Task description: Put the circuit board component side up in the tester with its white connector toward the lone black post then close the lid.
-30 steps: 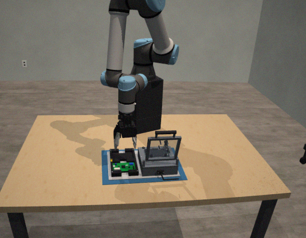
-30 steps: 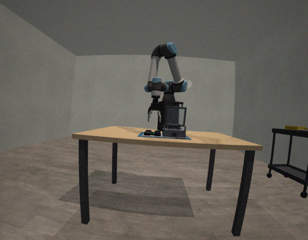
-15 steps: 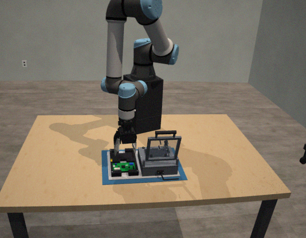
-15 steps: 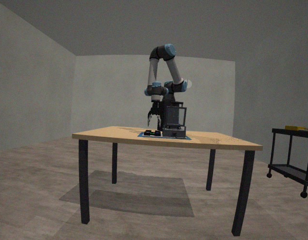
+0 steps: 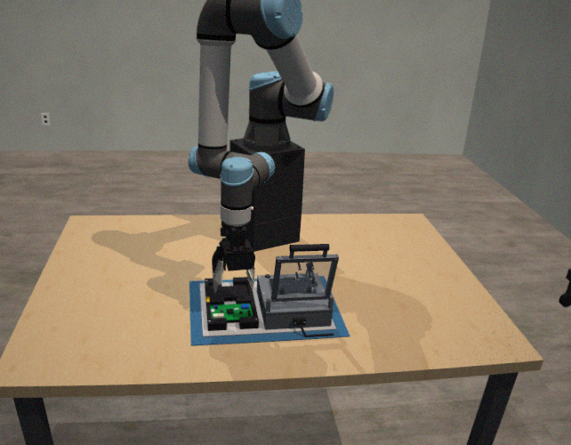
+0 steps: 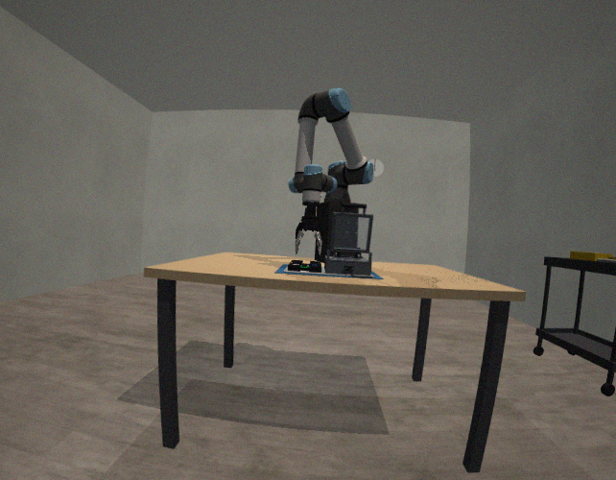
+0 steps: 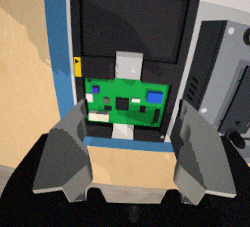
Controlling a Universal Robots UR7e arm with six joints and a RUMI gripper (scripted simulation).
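Nearest, on the front part of the tan wooden table (image 5: 108, 306): a blue rectangular mat (image 5: 197, 337) under everything. On the mat's left half, a black plastic tray (image 5: 213, 323) holding the green circuit board (image 5: 229, 311), flat, component side up, its white connector (image 7: 99, 117) at the board's left in the wrist view. Just right of the tray, a grey box-shaped tester (image 5: 296, 311) with clear framed lid (image 5: 305, 277) upright. Above the tray's far end, the two-jaw gripper (image 5: 233, 276), parted moderately wide, empty, not touching the board. Farther back, a black pedestal (image 5: 285, 201).
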